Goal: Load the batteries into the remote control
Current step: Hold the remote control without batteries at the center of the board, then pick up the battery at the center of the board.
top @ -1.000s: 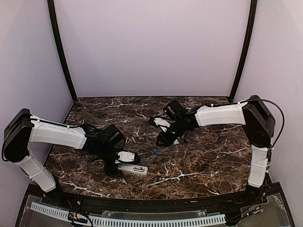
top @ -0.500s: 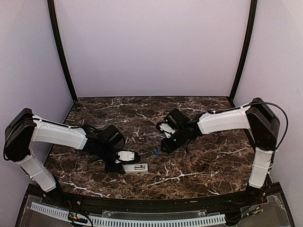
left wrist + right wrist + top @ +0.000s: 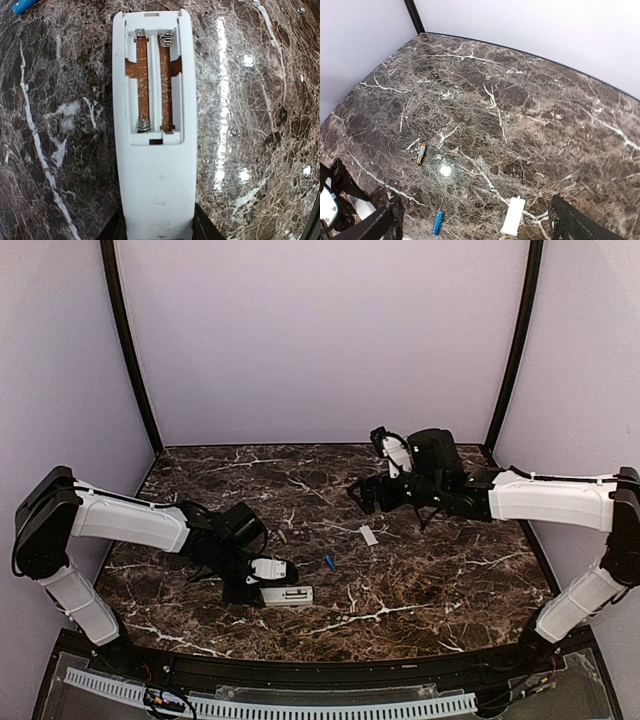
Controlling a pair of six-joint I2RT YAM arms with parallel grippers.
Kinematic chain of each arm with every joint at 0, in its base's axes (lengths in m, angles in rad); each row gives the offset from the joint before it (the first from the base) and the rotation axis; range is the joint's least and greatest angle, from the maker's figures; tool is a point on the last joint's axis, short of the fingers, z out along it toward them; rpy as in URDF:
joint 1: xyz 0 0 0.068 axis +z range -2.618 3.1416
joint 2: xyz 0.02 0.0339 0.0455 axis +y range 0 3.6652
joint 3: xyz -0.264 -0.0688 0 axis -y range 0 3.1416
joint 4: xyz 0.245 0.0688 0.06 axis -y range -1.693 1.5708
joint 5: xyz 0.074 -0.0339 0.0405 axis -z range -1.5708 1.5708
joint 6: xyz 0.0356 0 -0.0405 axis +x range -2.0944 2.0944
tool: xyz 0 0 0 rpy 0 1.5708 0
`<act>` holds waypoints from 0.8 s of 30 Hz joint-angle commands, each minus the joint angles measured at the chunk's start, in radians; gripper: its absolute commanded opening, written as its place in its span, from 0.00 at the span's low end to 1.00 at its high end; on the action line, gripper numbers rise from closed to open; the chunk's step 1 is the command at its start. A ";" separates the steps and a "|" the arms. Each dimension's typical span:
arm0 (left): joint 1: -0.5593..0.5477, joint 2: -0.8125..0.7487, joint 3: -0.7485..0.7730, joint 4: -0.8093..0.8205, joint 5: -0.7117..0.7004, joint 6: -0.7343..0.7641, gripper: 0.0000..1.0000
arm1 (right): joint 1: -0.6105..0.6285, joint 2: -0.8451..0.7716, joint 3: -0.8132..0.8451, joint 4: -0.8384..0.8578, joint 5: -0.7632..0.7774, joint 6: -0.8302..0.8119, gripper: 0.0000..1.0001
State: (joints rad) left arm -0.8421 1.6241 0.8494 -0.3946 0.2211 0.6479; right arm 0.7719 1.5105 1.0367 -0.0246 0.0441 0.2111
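The white remote control [image 3: 155,165] lies back-up on the marble with its battery bay open and empty, springs showing; it sits near the front left [image 3: 288,595]. My left gripper [image 3: 157,232] is shut on its near end, a dark finger on each side [image 3: 258,587]. Of the batteries, a blue one [image 3: 329,562] [image 3: 437,222] lies right of the remote, its tip well clear of the corner [image 3: 24,5]. A grey-tan one [image 3: 283,537] [image 3: 421,153] lies farther back. My right gripper [image 3: 363,495] [image 3: 480,230] hangs open and empty above the table's middle.
The short white cover plate [image 3: 369,535] [image 3: 513,216] lies flat on the marble right of the blue battery, below the right gripper. Purple walls with black corner posts [image 3: 130,350] close in the back and sides.
My right gripper has opened, left the cover plate on the table, and risen back to the right. My left gripper closed on the remote's end and has held still since.
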 commanded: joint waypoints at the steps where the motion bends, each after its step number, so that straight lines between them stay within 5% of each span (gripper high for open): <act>1: -0.039 0.030 0.013 0.047 0.065 0.031 0.36 | -0.033 -0.050 -0.067 0.164 -0.083 -0.047 0.99; 5: -0.041 0.011 0.000 0.074 0.064 0.062 0.38 | -0.049 -0.030 -0.031 0.083 -0.174 -0.054 0.98; 8: -0.041 0.029 0.022 0.070 0.069 0.076 0.37 | -0.049 0.014 0.014 -0.020 -0.218 -0.047 0.88; 16: -0.042 0.038 0.038 0.053 0.081 0.075 0.40 | 0.064 0.191 0.112 -0.261 -0.049 0.040 0.76; 24: -0.041 0.001 0.008 0.056 0.036 0.076 0.70 | 0.170 0.365 0.238 -0.368 0.023 0.067 0.66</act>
State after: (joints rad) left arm -0.8833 1.6512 0.8776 -0.3523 0.2543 0.7143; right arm 0.9016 1.8236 1.2037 -0.3202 0.0006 0.2501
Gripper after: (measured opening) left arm 0.667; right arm 0.679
